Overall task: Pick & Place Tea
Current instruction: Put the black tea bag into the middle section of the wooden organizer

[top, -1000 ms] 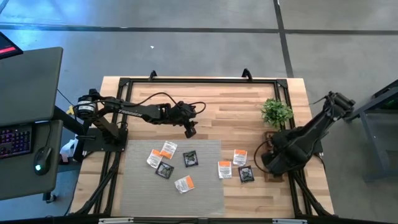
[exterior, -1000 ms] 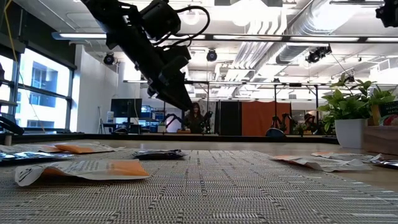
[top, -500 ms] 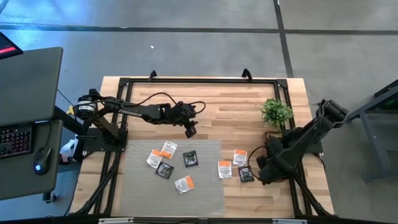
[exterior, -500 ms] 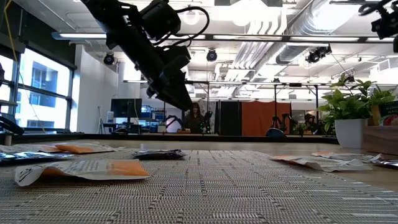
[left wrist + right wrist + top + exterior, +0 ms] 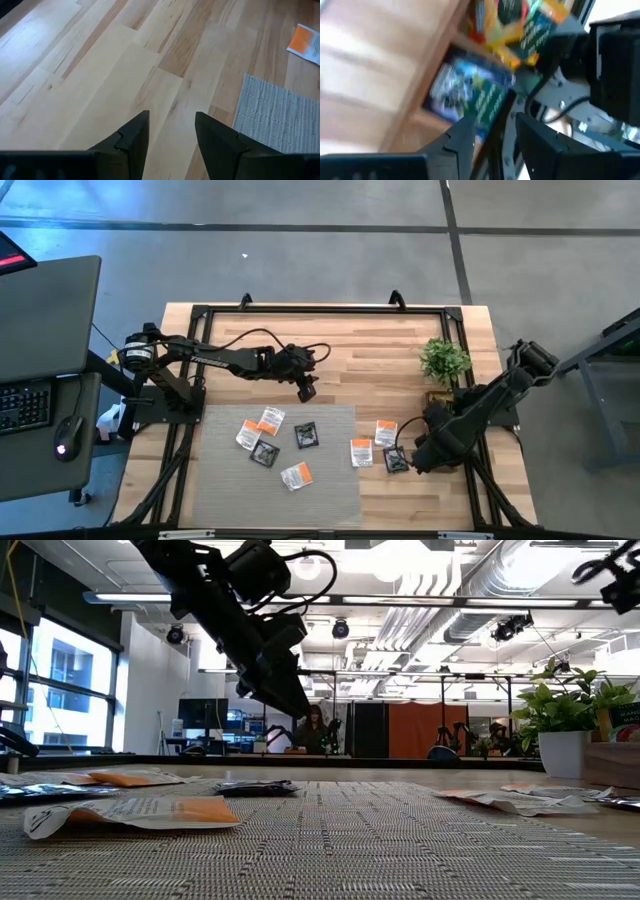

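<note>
Several tea sachets lie flat on the grey mat (image 5: 230,480), among them a black one (image 5: 306,435) and a white-orange one (image 5: 297,475). Three more, such as a black sachet (image 5: 396,460), lie on the wood right of the mat. My left gripper (image 5: 305,391) hangs open over bare wood just beyond the mat's far edge. My right gripper (image 5: 492,137) stands open, pointing steeply down at the wooden tray (image 5: 422,120), which holds several colourful sachets (image 5: 487,100). Nothing shows between its fingers.
A small green potted plant (image 5: 443,360) stands at the far end of the tray (image 5: 436,394), near the table's right edge. Black frame rails run along the table's edges. Bare wood lies between the mat and the far edge.
My right arm has sunk and swung a little toward the table's near-left, so its gripper now hangs lower over the tray beside the black sachet. My left arm has kept still. No sachet on the table has moved.
</note>
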Robot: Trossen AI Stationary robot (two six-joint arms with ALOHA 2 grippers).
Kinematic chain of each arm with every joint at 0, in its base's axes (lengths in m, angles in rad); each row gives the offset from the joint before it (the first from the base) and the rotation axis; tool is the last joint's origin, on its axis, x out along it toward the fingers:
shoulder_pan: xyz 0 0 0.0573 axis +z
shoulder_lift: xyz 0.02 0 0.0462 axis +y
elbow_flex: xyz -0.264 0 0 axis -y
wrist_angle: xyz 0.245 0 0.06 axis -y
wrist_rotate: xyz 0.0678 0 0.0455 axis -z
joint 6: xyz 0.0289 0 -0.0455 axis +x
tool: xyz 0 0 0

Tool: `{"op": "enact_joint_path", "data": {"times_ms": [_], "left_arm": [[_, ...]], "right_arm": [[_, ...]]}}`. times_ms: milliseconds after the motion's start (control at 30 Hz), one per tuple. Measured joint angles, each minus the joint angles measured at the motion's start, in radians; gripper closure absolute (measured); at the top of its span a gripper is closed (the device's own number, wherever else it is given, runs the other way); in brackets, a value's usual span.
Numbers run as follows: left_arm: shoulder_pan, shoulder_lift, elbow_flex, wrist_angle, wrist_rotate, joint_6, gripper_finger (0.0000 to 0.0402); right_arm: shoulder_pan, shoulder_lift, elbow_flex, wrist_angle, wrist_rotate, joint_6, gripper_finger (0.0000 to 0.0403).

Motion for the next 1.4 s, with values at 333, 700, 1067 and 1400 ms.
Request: {"op": "enact_joint_path", "data": {"times_ms": [333,700,1067,1400], "left_arm": [[0.000,0.000,0.000,0.001,0.089,0.000,0.0243],[0.000,0.000,0.000,0.001,0.106,0.000,0.0243],[0.000,0.000,0.000,0.000,0.105,0.000,0.0243],[0.000,0.000,0.000,0.000,0.102,0.000,0.0243]], "right_arm": [[-0.015,-0.023,0.130,0.225,0.459,-0.334,0.0262],[-0.061,-0.020,-0.125,0.876,0.207,-0.658,0.0244],[-0.095,-0.024,-0.394,1.165,0.179,-0.941,0.0244],[-0.237,-0.023,-0.436,1.206,0.115,-1.277,0.0254]]}}
